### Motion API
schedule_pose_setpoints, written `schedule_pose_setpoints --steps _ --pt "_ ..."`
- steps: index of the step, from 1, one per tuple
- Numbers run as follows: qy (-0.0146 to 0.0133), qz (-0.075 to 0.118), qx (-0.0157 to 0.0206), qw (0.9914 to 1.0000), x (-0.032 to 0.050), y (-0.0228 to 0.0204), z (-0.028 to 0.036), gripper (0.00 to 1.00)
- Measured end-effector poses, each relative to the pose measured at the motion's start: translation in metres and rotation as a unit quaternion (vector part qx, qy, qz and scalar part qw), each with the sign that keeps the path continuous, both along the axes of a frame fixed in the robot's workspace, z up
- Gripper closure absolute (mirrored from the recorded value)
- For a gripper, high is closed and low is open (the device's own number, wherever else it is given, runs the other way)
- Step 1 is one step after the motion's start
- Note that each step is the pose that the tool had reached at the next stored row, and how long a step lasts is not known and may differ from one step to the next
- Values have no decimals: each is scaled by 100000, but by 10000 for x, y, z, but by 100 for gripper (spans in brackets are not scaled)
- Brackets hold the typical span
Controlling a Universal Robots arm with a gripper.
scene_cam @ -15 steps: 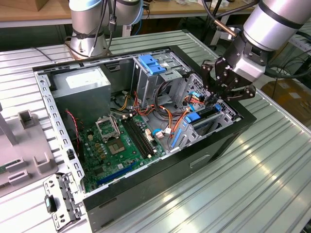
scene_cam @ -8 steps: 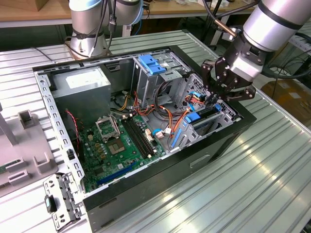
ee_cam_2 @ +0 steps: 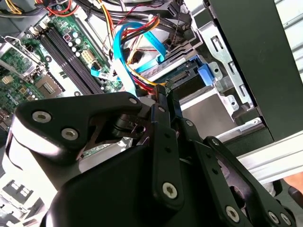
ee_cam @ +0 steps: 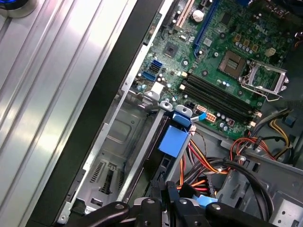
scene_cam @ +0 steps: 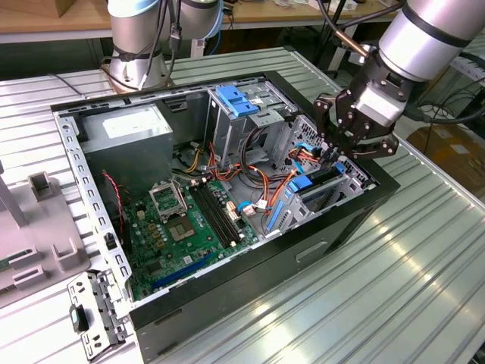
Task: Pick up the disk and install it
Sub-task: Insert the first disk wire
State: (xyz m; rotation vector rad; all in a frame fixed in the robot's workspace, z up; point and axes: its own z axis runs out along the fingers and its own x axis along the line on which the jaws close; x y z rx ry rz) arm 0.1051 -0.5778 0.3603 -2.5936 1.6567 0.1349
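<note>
The disk (scene_cam: 321,177) stands on edge in the drive bay at the exterior view's right end of the open computer case (scene_cam: 250,277), blue plastic rails along it. It shows as a dark slab with a blue tab in the first wrist view (ee_cam: 158,156), and beside a blue rail in the second wrist view (ee_cam_2: 182,74). My gripper (scene_cam: 333,152) hangs right over its upper edge. In both wrist views the black fingers are nearly closed at the tips (ee_cam_2: 160,92) (ee_cam: 166,187), with something thin, most likely the disk's end, held between them.
Red, orange and blue cables (ee_cam_2: 128,52) run close beside the bay. The green motherboard (scene_cam: 182,220) lies on the case floor. A grey power-supply box (scene_cam: 125,129) and a metal drive cage with a blue handle (scene_cam: 236,100) stand at the back. A loose bracket (scene_cam: 95,311) lies on the table.
</note>
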Motion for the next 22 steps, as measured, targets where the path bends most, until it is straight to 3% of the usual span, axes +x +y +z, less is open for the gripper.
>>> schedule_pose_setpoints --steps 9,22 --pt "0 -2369 -64 99972 2 0 -11 83" --pt "2 -5175 -133 99866 8 0 -23 83"
